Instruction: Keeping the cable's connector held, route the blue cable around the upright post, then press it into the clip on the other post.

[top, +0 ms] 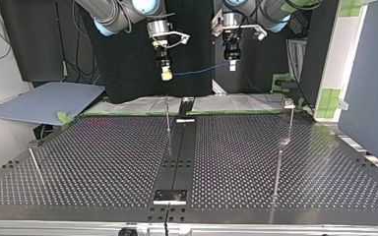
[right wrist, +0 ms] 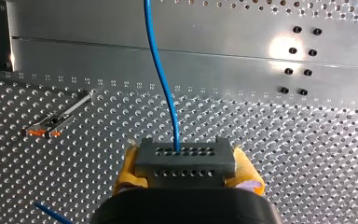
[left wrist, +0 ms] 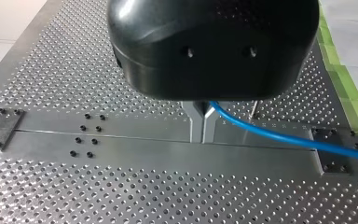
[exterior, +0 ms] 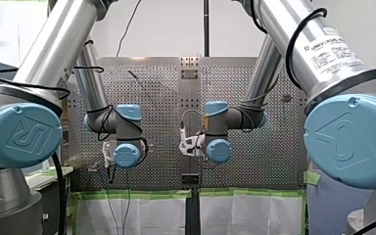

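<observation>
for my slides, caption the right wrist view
The right gripper clamps the connector, blue cable running ahead over the table.

blue on dotted silver
blue cable (right wrist: pixel 161 70), dark grey connector (right wrist: pixel 185 161) with two rows of holes, yellow pads (right wrist: pixel 129 170); silver table (left wrist: pixel 74 196) dotted all over with holes, green tape (left wrist: pixel 342 84) along its edge; pale blue joint caps (exterior: pixel 19 134).

The surface (left wrist: pixel 121 196) is bare perforated metal, brushed and shiny. A smooth, flat metal strip (left wrist: pixel 135 147) lies under my left gripper (left wrist: pixel 203 126). That gripper's housing is glossy black plastic, and its fingers (left wrist: pixel 195 123) are dull grey metal. The cable (left wrist: pixel 270 135) coming from between them has a smooth, slightly glossy blue plastic sheath. In my right gripper (right wrist: pixel 186 170), soft-looking matt yellow pads (right wrist: pixel 127 170) flank a matt dark grey plastic connector (right wrist: pixel 185 161).
</observation>
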{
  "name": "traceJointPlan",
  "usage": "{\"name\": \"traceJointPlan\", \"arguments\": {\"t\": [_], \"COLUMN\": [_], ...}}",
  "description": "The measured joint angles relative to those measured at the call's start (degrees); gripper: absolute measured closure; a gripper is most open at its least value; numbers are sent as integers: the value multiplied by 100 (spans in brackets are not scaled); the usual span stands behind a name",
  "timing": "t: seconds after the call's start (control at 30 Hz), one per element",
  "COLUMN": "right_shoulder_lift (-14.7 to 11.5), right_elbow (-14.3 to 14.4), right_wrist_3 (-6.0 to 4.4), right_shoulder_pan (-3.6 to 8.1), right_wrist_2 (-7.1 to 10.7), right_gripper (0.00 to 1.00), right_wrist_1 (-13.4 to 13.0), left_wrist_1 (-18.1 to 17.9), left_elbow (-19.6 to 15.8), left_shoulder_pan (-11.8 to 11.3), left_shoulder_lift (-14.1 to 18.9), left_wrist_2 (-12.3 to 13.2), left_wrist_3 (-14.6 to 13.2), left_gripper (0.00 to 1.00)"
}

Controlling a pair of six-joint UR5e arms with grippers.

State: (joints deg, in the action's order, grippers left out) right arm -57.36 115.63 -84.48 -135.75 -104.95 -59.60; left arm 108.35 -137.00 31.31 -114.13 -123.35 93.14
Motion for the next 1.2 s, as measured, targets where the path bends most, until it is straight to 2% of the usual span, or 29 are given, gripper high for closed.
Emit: {"name": "traceJointPlan", "arguments": {"t": [0.27, 0.93, 1.2], "right_shoulder_lift": [0, 16, 411], "right_elbow": [0, -13, -42], "right_wrist_3": [16, 34, 85], "right_shoulder_pan": [7, 15, 25], "right_wrist_2": [0, -6, -17], "right_gripper": [100, 100, 100], "right_wrist_1": [0, 16, 414], "left_wrist_1": [115, 126, 126], "left_elbow": [-16, -17, -17], "left_shoulder_pan": [-66, -70, -70], "left_shoulder_lift": [-135, -148, -148], "left_wrist_2": [25, 26, 26], "left_wrist_3": [-23, -25, -25], "left_gripper": [100, 100, 100]}}
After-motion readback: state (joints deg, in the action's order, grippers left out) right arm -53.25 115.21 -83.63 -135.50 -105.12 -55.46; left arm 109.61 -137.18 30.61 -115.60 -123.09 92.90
